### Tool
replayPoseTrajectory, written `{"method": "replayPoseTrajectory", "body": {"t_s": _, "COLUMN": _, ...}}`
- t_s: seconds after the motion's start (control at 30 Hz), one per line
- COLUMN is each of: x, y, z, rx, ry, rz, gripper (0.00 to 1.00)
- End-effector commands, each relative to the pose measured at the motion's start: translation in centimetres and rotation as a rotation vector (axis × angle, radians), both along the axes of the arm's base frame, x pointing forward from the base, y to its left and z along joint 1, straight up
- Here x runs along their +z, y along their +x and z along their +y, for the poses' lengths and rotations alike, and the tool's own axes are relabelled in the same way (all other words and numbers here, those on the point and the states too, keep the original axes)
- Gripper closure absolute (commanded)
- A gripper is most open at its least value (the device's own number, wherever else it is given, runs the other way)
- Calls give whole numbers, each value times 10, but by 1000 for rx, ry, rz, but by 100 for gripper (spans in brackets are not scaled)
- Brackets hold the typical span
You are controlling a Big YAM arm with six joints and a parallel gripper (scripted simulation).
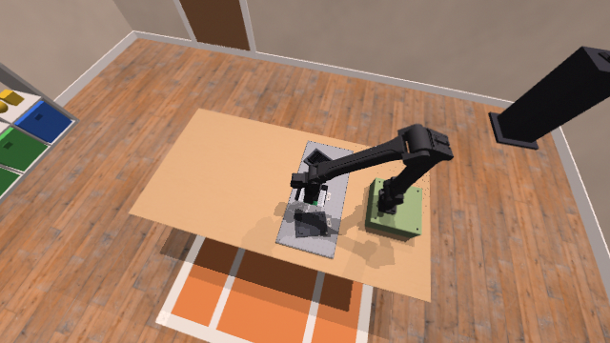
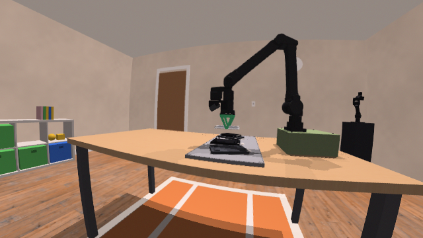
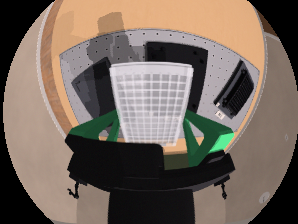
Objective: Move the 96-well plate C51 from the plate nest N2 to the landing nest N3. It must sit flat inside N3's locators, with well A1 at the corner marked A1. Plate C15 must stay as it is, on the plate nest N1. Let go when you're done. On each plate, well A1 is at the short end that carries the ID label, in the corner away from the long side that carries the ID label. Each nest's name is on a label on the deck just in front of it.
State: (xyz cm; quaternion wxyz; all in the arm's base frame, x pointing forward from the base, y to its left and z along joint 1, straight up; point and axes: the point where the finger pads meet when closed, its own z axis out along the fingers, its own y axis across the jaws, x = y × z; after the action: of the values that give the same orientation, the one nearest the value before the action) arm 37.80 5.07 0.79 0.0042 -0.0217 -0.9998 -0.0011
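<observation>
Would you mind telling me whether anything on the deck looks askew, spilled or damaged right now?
Nothing stands out. The gripper holds the 96-well plate level in the air above the grey deck, and no spill or damage shows there.

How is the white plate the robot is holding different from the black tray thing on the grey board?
The 96-well plate is pale with a grid of wells; the nest is black. The plate hangs in the air, pinched between the green fingers; the nest lies on the grey deck. Both are flat rectangles.
</observation>
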Motion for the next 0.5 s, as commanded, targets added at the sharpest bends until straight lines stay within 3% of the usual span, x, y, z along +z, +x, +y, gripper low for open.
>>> {"method": "replayPoseTrajectory", "body": {"t_s": 0.0, "x": 21, "y": 24, "z": -15, "rx": 9, "ry": 7, "rz": -80, "gripper": 100}}
{"method": "replayPoseTrajectory", "body": {"t_s": 0.13, "x": 25, "y": 37, "z": -28, "rx": 9, "ry": 6, "rz": -97, "gripper": 100}}
{"method": "replayPoseTrajectory", "body": {"t_s": 0.4, "x": 11, "y": 31, "z": -50, "rx": 9, "ry": 1, "rz": -57, "gripper": 100}}
{"method": "replayPoseTrajectory", "body": {"t_s": 0.47, "x": 15, "y": 38, "z": -59, "rx": 9, "ry": 0, "rz": -66, "gripper": 100}}
